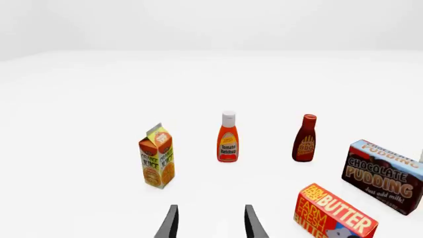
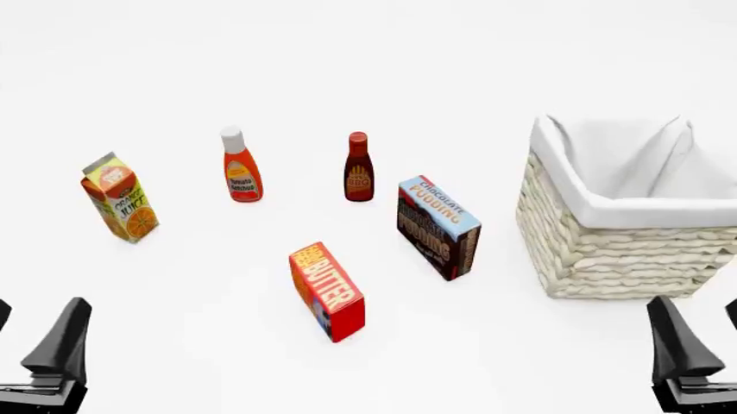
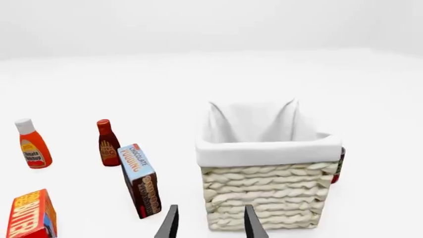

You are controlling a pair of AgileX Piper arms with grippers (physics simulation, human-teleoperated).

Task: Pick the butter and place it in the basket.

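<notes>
The butter, a small red box with orange-yellow lettering, lies on the white table near the middle front. It also shows at the edge of the left wrist view and the right wrist view. The cream wicker basket with white lining stands at the right, close in front of my right gripper. My left gripper sits open at the near left and my right gripper open at the near right. Both are well apart from the butter and hold nothing. The left gripper points toward the bottles.
A chocolate pudding box stands between butter and basket. Behind are a ketchup bottle, a dark red sauce bottle and an orange juice carton at far left. A small red object peeks from behind the basket.
</notes>
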